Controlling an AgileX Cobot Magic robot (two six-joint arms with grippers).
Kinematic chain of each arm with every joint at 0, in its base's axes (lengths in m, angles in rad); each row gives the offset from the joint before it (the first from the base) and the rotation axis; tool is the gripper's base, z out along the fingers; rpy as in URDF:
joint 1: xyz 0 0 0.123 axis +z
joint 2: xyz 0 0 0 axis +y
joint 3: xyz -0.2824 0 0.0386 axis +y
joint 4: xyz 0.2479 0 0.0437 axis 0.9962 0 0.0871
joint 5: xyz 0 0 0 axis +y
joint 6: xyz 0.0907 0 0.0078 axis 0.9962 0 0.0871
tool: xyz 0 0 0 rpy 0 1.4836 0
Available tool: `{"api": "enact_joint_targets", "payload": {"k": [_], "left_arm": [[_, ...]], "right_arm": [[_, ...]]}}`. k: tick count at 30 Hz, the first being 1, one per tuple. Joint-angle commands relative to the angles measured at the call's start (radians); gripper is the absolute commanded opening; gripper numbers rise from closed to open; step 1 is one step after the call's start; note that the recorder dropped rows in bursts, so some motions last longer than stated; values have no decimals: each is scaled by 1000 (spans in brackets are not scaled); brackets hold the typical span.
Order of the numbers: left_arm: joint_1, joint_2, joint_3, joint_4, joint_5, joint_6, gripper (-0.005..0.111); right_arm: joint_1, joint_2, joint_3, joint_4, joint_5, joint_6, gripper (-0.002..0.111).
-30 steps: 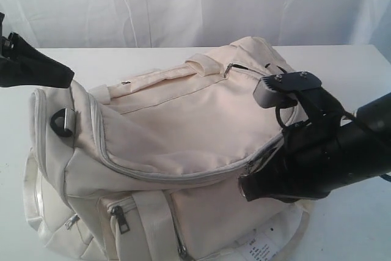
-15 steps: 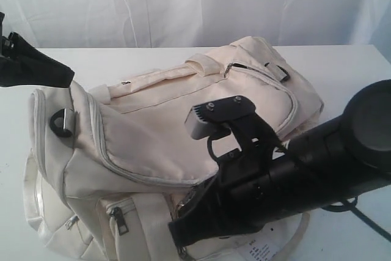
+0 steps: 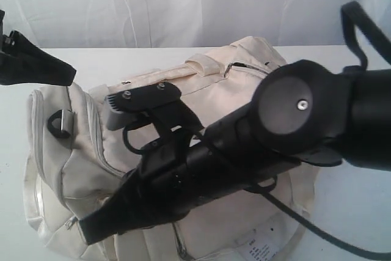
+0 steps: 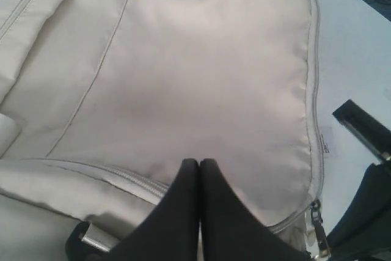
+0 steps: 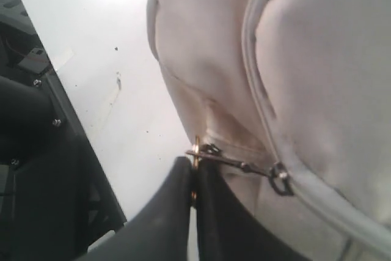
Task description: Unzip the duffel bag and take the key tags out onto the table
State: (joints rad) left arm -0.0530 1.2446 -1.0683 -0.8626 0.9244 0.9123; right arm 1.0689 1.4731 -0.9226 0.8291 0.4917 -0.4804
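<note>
Unzipping under way: the right claw [image 5: 195, 172], its two fingers pressed together, pinches the brass zip pull [image 5: 196, 149] of the cream duffel bag [image 3: 244, 59]. A short link runs from the pull to the slider [image 5: 278, 178] on the grey zip.

In the exterior view the right arm [image 3: 244, 145] lies low and long across the front of the bag. It reaches from 3 o'clock down to the bag's 7 o'clock corner, wrist tilted downwards, and hides most of the zip line. How much of the zip is open cannot be told.

The left arm [image 3: 30, 65] stands at the bag's 10 o'clock corner, and the left claw [image 4: 199, 164] is pressed shut over the top panel. Whether it nips a fold of fabric to steady the bag is not clear.

The bag sits in the middle of the white worktop [image 3: 366, 212], with a paper label [image 3: 263, 252] showing at its 5 o'clock edge. The key tags are nowhere in sight and are presumably inside.

The next move looks to call for a firm hold on the small pull and a draw that follows the zip's curve, with the far corner held taut so the cloth does not bunch. Only then can a claw reach in for the tags.
</note>
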Motion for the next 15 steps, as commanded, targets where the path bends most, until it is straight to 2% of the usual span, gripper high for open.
{"api": "enact_joint_targets", "payload": {"k": [1,15], "left_arm": [[-1,-11,10,6,1,-50,0],[-1,-81,10,110,-47,-116,0]], "right_arm": [[30,56,-80,15,-10,-28,0],[32,181,-267,8,-52,-39,0]]}}
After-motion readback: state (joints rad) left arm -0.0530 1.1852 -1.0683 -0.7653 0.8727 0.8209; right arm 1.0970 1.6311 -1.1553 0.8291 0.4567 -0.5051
